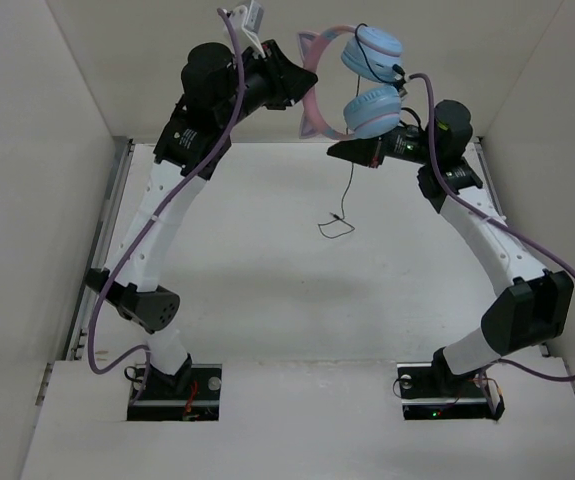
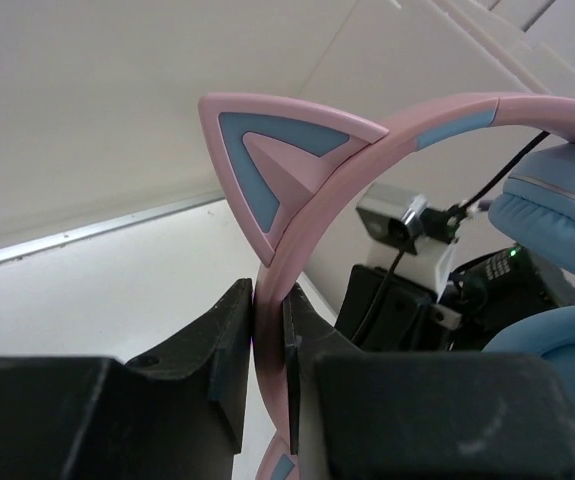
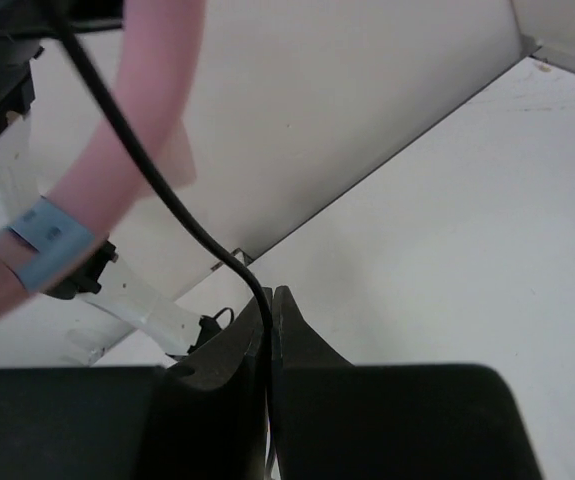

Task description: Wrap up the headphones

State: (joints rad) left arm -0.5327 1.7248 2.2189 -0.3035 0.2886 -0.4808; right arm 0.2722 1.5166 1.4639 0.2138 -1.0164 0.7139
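The left gripper [image 2: 269, 335] is clamped tight on the pink headband [image 2: 527, 105] of the headphones [image 1: 372, 48], raised at top centre of the overhead view. The right gripper [image 3: 270, 315] pinches their thin black cable [image 3: 137, 160] (its end dangles below).

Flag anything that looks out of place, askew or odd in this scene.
Nothing is damaged or spilled. The one loose thing: the thin black cable of the blue-cupped headphones dangles unwrapped, its end curled at the white table. The left gripper pinches the pink headband; the right gripper pinches the cable.
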